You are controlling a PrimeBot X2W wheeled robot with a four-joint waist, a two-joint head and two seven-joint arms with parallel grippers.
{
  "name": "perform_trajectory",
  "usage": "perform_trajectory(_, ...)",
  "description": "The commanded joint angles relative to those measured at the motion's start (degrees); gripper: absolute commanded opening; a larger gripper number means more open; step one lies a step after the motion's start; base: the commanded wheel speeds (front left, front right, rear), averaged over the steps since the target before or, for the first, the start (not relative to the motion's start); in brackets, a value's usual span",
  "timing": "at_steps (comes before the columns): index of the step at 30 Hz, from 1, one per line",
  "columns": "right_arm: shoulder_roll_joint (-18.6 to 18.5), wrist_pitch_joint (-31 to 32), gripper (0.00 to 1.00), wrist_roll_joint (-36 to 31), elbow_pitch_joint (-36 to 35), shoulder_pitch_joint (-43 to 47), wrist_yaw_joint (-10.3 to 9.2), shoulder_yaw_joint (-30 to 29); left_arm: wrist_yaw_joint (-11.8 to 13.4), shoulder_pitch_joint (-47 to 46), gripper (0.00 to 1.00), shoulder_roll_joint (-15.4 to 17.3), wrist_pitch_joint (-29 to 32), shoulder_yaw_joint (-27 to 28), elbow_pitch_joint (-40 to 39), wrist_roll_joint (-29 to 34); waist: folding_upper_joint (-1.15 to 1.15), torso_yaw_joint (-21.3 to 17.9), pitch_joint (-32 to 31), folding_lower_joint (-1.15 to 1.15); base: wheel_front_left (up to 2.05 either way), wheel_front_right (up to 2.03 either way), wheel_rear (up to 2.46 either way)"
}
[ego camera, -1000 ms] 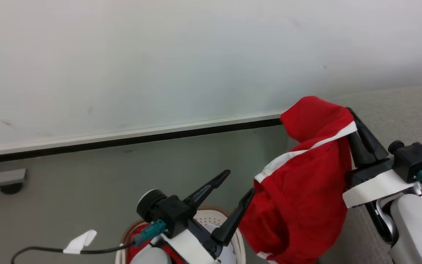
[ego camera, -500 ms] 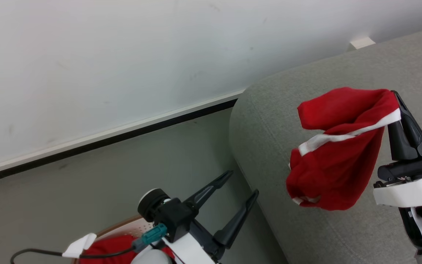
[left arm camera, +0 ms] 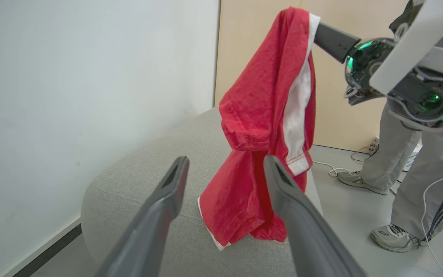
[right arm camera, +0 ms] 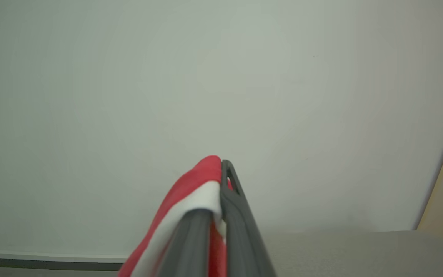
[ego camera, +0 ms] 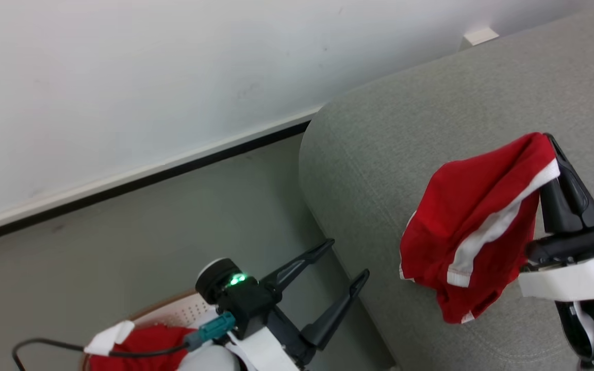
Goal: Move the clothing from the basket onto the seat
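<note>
A red garment with white trim point(ego camera: 475, 226) hangs from my right gripper point(ego camera: 552, 144), which is shut on its top edge, over the grey sofa seat point(ego camera: 410, 129). In the left wrist view the garment point(left arm camera: 267, 115) dangles with its lower hem touching the sofa point(left arm camera: 137, 181). In the right wrist view the closed fingers point(right arm camera: 237, 215) pinch the red and white fabric point(right arm camera: 183, 207). My left gripper point(ego camera: 346, 260) is open and holds nothing, beside the sofa's rounded end. The cream basket point(ego camera: 173, 314) sits at the bottom left with more red clothing point(ego camera: 142, 345) in it.
A white wall with a dark baseboard point(ego camera: 147, 178) runs behind the grey floor point(ego camera: 121, 247). A person's legs and shoes point(left arm camera: 402, 181) stand past the sofa, near cables on the floor. A black cable with a white tag point(ego camera: 109, 337) crosses the basket.
The head camera swung right, bringing more sofa into view. The garment, still held by the right gripper, now hangs over the seat. The left gripper stays open.
</note>
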Motion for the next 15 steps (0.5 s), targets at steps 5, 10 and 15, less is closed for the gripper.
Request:
perform_trajectory(5,-1.92,2.09,0.0,1.74,-0.06,-7.5,-0.12,-0.52,0.11,-2.58,1.0,2.84,-0.02,-0.17,-0.98,1.21,0.0,2.42,5.47,0.0,0.0,0.0,0.0)
perform_trajectory(10,-5.69,4.38,0.0,3.6,2.89,-16.76,-0.13,-3.31,0.1,-5.07,1.0,5.83,-0.02,-0.26,-3.33,0.94,0.0,5.84,11.55,0.0,0.0,0.0,0.0)
perform_trajectory(15,-10.69,7.97,0.0,2.42,7.02,-25.42,-0.12,-6.79,0.1,-7.27,1.0,8.97,-0.02,0.09,-5.95,-0.34,0.0,9.21,17.56,0.0,0.0,0.0,0.0)
